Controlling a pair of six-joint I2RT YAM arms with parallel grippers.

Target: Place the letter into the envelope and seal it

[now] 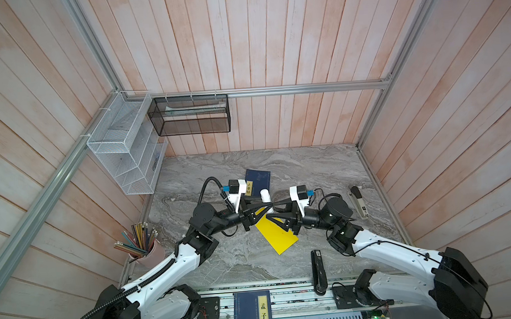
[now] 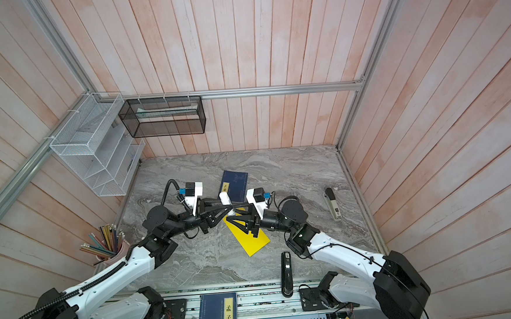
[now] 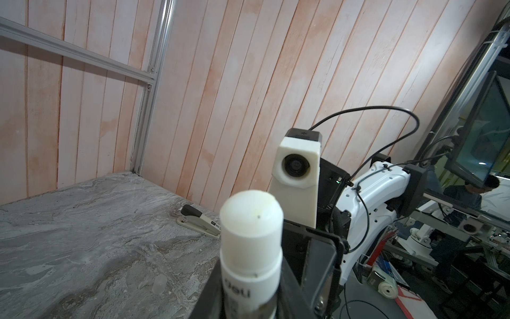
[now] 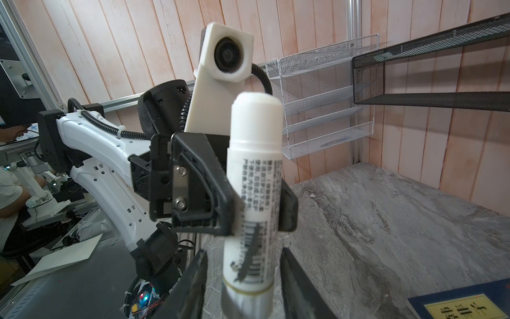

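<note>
The yellow envelope [image 1: 278, 234] [image 2: 253, 239] lies flat at mid table, one end under the two grippers. The letter is out of view. My left gripper [image 1: 266, 204] [image 2: 227, 207] [image 3: 248, 298] is shut on a white glue stick [image 1: 265, 195] [image 2: 224, 197] [image 3: 251, 240] [image 4: 255, 176], held above the envelope's far end. In the right wrist view its black fingers [image 4: 220, 210] clamp the stick's middle. My right gripper [image 1: 269, 210] [image 2: 230, 212] [image 4: 244, 250] faces it, open. Its jaws straddle the stick's lower end with a gap on each side.
A dark blue book [image 1: 258, 178] lies just behind the grippers. A stapler [image 1: 359, 201] is at the right, and a black device [image 1: 318, 272] at the front. A pencil cup [image 1: 150, 248] stands front left. A white wire rack [image 1: 123, 150] and black mesh basket [image 1: 189, 115] hang on the walls.
</note>
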